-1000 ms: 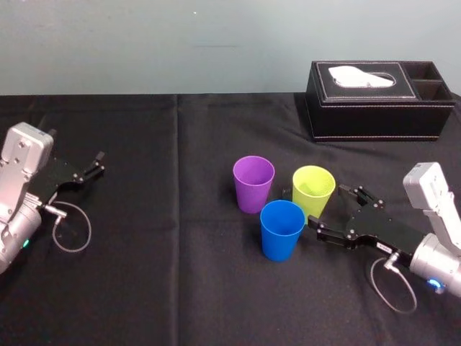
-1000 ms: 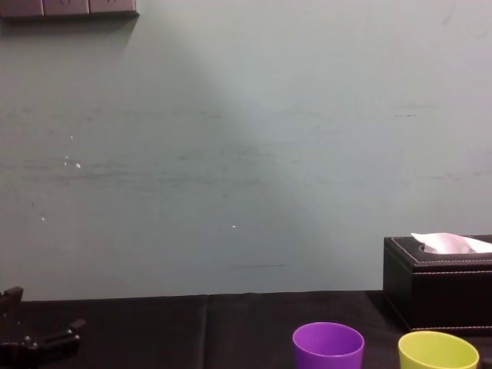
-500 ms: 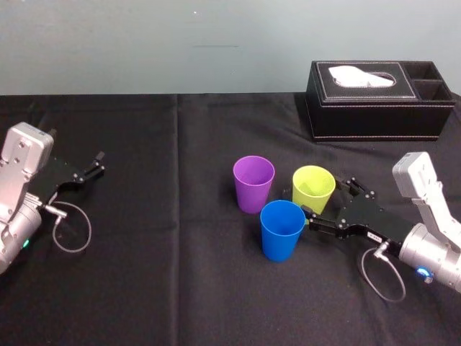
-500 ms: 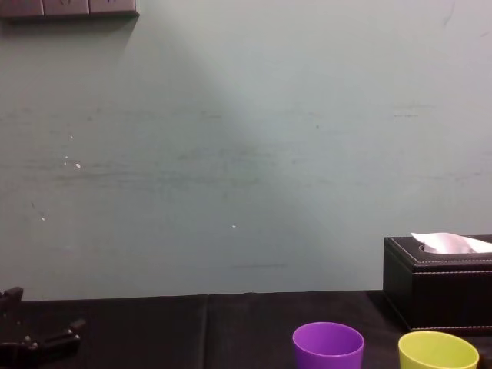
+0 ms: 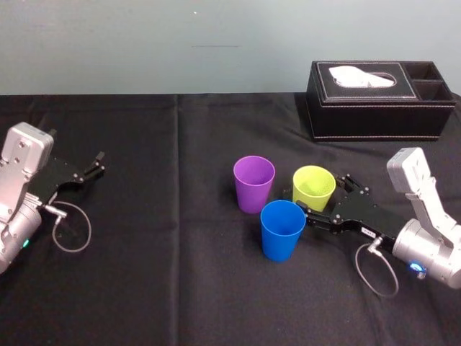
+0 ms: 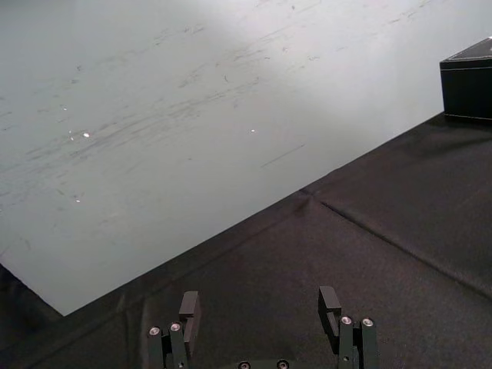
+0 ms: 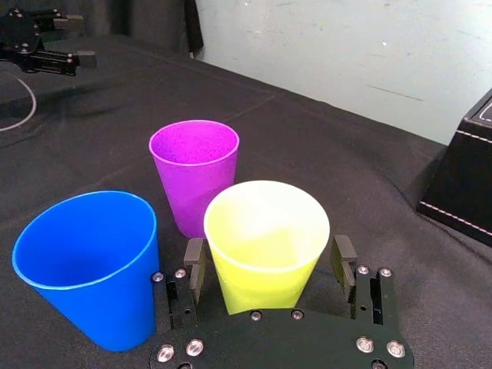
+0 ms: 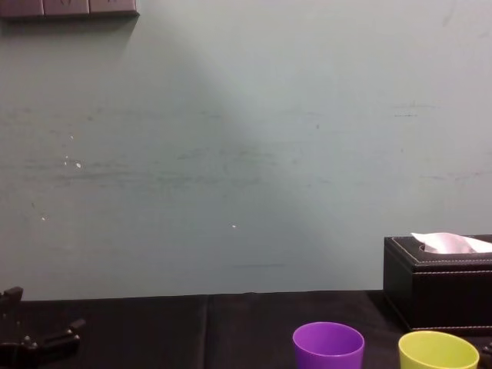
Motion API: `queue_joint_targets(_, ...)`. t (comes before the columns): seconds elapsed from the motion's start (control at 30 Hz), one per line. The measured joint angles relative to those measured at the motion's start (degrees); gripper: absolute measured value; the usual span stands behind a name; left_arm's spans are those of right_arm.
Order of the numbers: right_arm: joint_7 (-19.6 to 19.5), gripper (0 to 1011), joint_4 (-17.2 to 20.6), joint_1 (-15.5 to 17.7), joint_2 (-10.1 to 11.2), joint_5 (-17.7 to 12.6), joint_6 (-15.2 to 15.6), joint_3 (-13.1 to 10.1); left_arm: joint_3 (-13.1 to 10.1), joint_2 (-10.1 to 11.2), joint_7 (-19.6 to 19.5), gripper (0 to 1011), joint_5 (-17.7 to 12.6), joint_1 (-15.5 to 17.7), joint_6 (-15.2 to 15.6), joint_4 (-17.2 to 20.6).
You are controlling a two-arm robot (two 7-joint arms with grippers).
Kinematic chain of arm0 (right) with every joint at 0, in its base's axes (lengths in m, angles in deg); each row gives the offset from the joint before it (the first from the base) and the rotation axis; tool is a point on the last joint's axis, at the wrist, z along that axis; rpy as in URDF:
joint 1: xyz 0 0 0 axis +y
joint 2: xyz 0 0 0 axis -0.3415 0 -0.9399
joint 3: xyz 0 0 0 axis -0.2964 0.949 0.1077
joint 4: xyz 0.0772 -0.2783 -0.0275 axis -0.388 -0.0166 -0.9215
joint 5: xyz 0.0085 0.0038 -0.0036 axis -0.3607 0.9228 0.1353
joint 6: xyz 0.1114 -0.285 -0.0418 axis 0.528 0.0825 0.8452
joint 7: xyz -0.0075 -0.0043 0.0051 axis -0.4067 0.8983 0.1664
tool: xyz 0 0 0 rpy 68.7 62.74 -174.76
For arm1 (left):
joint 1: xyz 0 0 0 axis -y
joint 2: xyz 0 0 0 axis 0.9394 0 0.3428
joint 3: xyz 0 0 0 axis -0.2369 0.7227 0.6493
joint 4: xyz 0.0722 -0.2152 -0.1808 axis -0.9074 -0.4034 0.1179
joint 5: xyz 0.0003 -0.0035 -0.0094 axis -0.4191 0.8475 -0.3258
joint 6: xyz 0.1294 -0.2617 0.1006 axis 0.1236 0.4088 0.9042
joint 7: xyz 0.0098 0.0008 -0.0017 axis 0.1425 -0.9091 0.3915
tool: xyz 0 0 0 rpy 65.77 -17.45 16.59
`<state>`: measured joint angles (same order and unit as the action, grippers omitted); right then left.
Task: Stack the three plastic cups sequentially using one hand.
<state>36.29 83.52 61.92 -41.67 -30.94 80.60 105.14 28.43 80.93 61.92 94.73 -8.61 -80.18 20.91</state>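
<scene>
In front of the black tissue box (image 5: 378, 101), three cups stand upright, long axes vertical, mouths up: the yellow-green cup (image 5: 313, 189) nearest the box, the purple cup (image 5: 253, 184) farther left, the blue cup (image 5: 282, 229) farthest out. The right gripper (image 7: 269, 257) has its fingers spread either side of the yellow-green cup, and the blue cup crowds one finger. The left gripper (image 6: 259, 304), fingers spread, rests far left of the box.
</scene>
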Motion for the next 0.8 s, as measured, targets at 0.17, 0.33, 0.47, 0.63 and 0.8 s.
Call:
queue_joint_targets(0.17, 0.0, 1003, 0.0, 0.0, 0.0, 0.0, 0.0, 0.0, 0.0, 0.0, 0.0, 1012, 0.0, 0.0, 0.0, 0.0)
queue_joint_targets(0.33, 0.0, 979, 0.1, 0.1, 0.1, 0.0, 0.0, 0.0, 0.0, 0.0, 0.0, 1011, 0.0, 0.0, 0.0, 0.0)
queue_joint_targets(0.47, 0.0, 888, 0.1, 0.1, 0.1, 0.0, 0.0, 0.0, 0.0, 0.0, 0.0, 1011, 0.0, 0.0, 0.0, 0.0)
queue_joint_targets(0.63, 0.0, 778, 0.2, 0.2, 0.1, -0.1, 0.0, -0.1, 0.0, 0.0, 0.0, 1012, 0.0, 0.0, 0.0, 0.0)
queue_joint_targets(0.8, 0.0, 743, 0.2, 0.2, 0.1, -0.1, 0.0, -0.1, 0.0, 0.0, 0.0, 1011, 0.0, 0.0, 0.0, 0.0)
